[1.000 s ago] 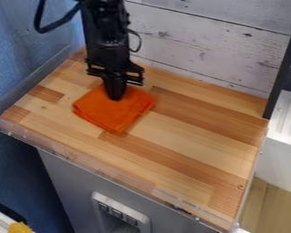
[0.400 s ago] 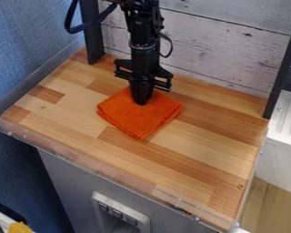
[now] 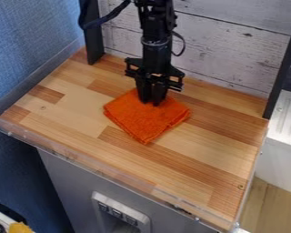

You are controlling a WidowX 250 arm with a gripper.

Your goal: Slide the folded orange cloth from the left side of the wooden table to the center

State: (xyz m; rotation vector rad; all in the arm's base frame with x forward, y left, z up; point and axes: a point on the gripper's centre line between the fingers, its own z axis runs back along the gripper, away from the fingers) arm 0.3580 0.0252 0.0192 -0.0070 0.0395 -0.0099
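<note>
Your orange cloth [image 3: 145,124] looks light, soft and floppy, unlikely to break; a raised fold or corner should give you the surest pinch. It lies folded on the wooden counter [image 3: 193,164], directly under your gripper [image 3: 150,103], whose fingers stand slightly apart at its back part. Most of the cloth spreads out in front of them.

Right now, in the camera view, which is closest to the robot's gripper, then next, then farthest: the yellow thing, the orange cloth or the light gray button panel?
1. Orange cloth, right at the gripper.
2. Button panel, below the wooden top.
3. Yellow thing, bottom left corner.
</note>
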